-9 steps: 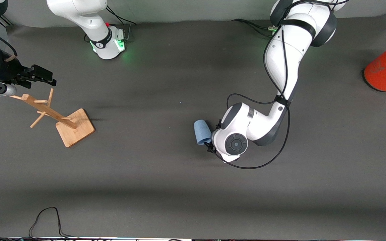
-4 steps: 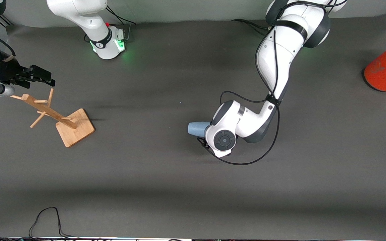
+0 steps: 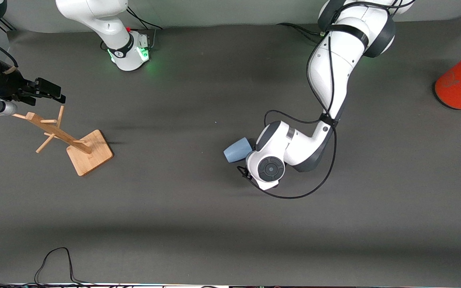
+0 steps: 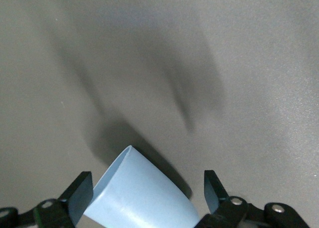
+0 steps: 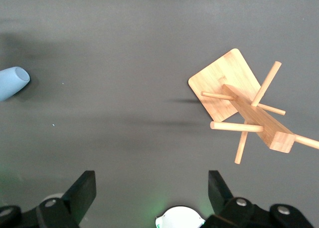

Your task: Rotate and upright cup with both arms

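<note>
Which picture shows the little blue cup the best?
The left wrist view: the small pale blue tumbler fills its bottom middle, lying between the left pincer's open fingers. The front view shows it partly hidden by the arm; the right wrist view shows only its end.

Mid-table, the left pincer and the tipped cup block passage. A wooden rack stands toward the right arm's edge, an orange can at the left arm's edge.

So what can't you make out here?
- Cup rim: front view, hidden under left arm's wrist; left wrist view, cut off by the edge.
- Left gripper's open fingers around the cup: same.
- Orange can: cut by front view's edge.
- Right gripper, waiting by the wooden rack: wrist cut off.
</note>
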